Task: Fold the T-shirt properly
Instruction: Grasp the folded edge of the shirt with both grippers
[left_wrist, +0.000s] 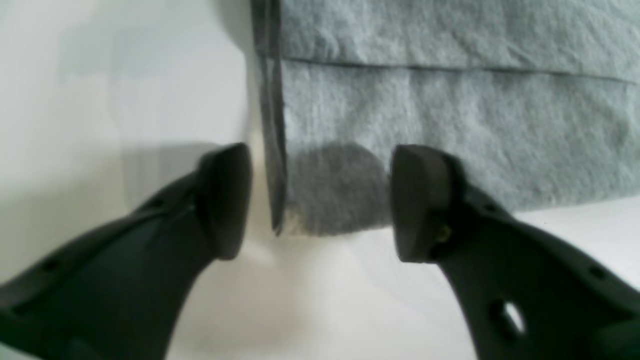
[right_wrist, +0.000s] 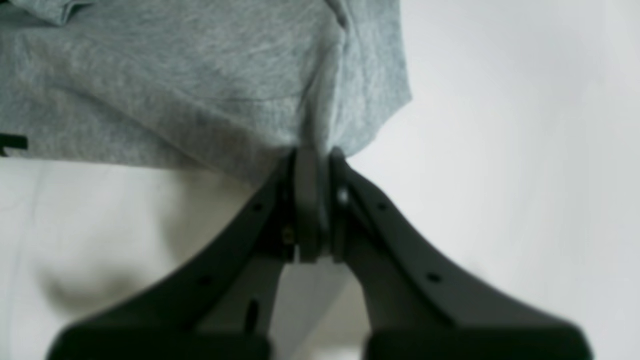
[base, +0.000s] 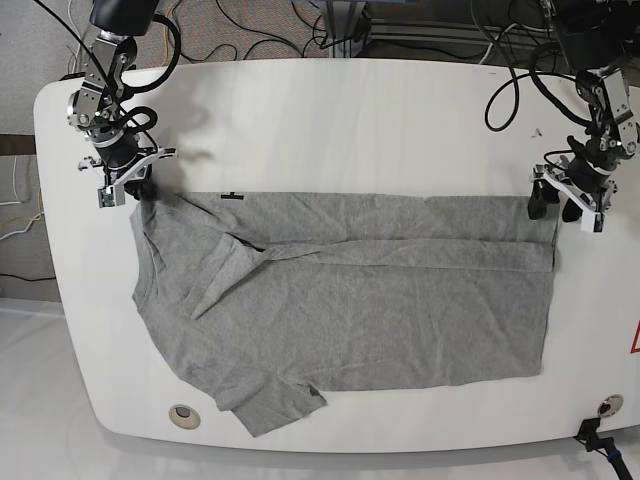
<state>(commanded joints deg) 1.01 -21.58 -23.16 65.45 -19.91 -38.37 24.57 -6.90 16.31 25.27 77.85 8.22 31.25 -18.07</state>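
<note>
— What does your left wrist camera show?

— My left gripper (left_wrist: 320, 200) hovers with jaws apart, straddling the hem corner of the T-shirt (left_wrist: 450, 125). The cloth is soft heather-grey knit, fuzzy, with a folded layer making a straight ridge across it. Nothing is pinched there.

— And the right wrist?

— My right gripper (right_wrist: 314, 200) has its jaws pressed together on a gathered edge of the shirt, which puckers into a crease where I bite it.

— The base view?

— The shirt lies flat on the white table (base: 330, 110), its far long edge folded over toward the middle, one sleeve sticking out near the front edge. I judge the first lengthwise fold is in hand. Next, my left jaws must close on that corner, so both ends can lift together.
</note>
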